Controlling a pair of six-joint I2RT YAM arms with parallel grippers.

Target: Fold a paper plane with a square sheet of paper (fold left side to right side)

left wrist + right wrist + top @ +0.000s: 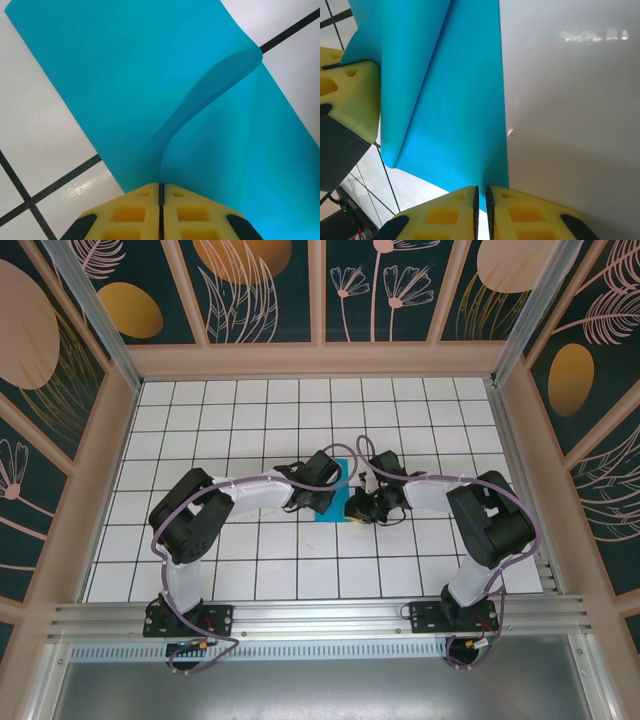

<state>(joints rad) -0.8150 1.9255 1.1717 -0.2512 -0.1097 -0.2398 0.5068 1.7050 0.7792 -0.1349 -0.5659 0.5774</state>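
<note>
The square sheet of paper is teal and lies on the white tiles mid-table, between the two arms. My left gripper is shut on one edge of the sheet and holds that flap up, so it curls over the flat part. In the top view this gripper sits over the sheet. My right gripper rests at a corner of the flat sheet; its jaws stand a narrow slit apart with paper and tile showing through. A yellow finger of the left gripper shows beside the lifted flap.
The white gridded table is ringed by a wooden frame with patterned walls. Both arm bases stand on the metal rail at the near edge. Open tiles lie to the back and both sides of the paper.
</note>
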